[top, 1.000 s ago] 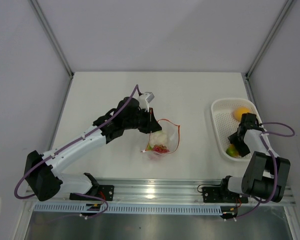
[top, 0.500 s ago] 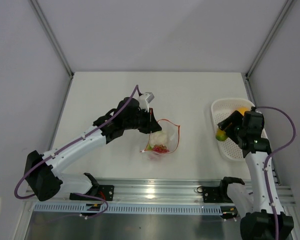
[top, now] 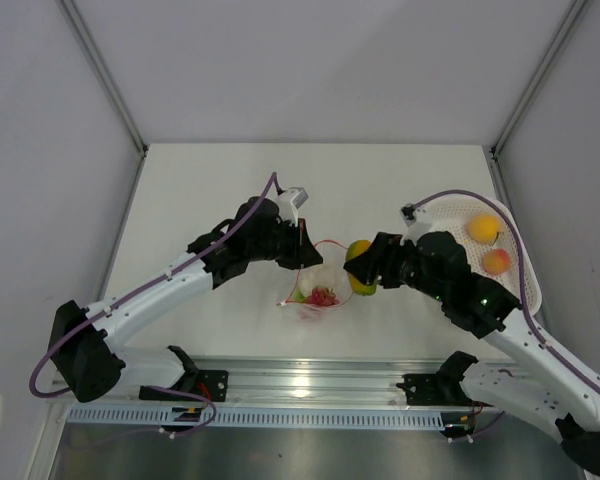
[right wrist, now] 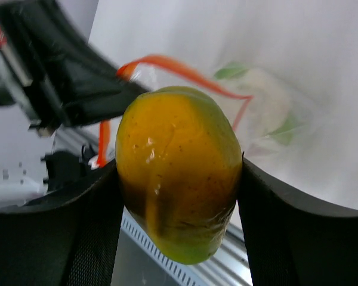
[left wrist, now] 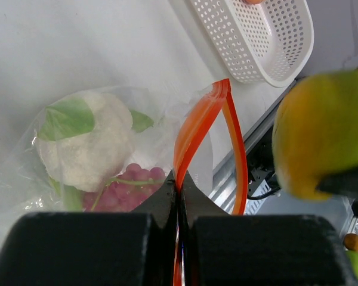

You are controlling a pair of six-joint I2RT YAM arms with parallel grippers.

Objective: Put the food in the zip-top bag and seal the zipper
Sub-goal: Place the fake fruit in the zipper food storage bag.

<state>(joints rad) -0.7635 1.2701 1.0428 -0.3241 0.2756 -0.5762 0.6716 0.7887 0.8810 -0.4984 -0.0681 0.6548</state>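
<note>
Pinching zipper (left wrist: 197,122) shut in left tool (left wrist: 179,189), keeping bag (top: 325,285) mouth open just ahead of it. Gripping mango (right wrist: 178,173) in right tool (top: 372,268), just beside mouth, facing left tool. Risk of snagging zipper on narrow, floppy opening: could fold mouth shut or spill mango onto desk (top: 210,190).

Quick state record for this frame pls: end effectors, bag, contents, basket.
left end effector: shut on zipper, holding the zip-top bag mouth open
right end effector: shut on yellow-green fruit, beside the bag mouth
in bag: cauliflower, red grapes
zipper state: unsealed
basket: holds two orange fruits
</note>
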